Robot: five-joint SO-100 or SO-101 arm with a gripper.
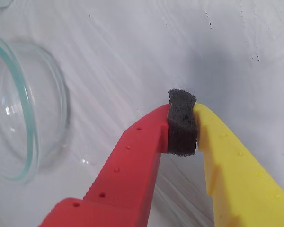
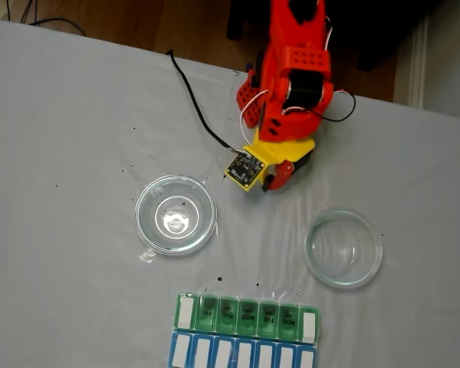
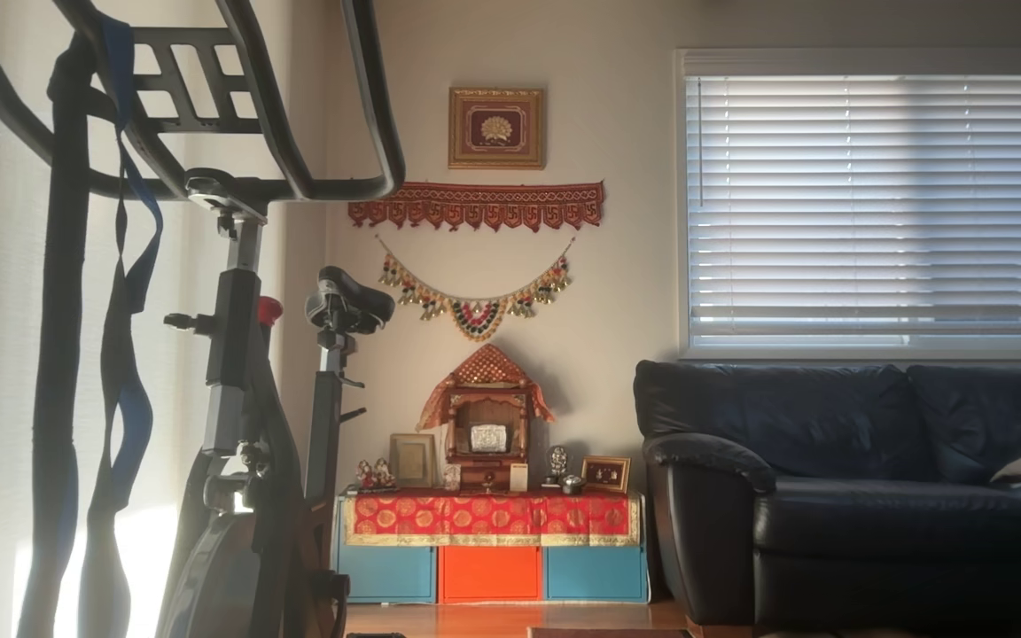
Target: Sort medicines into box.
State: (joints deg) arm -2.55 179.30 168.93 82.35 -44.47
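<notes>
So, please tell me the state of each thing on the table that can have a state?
Gripper: shut, fingers pressed on their own foam pad, holding nothing.
Left glass dish: upright, empty.
Right glass dish: upright, empty.
Green pill organizer: day-lettered lids closed.
Blue pill organizer: lids closed.

Dark sofa (image 3: 865,496) under a blinded window (image 3: 878,204); exercise bike (image 3: 245,399) at left.

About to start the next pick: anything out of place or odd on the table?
Both glass dishes look empty, with no balls visible on the table. The gripper is shut on its own foam pad, holding nothing. Small dark specks dot the cloth. The green pill box lies straight.
</notes>
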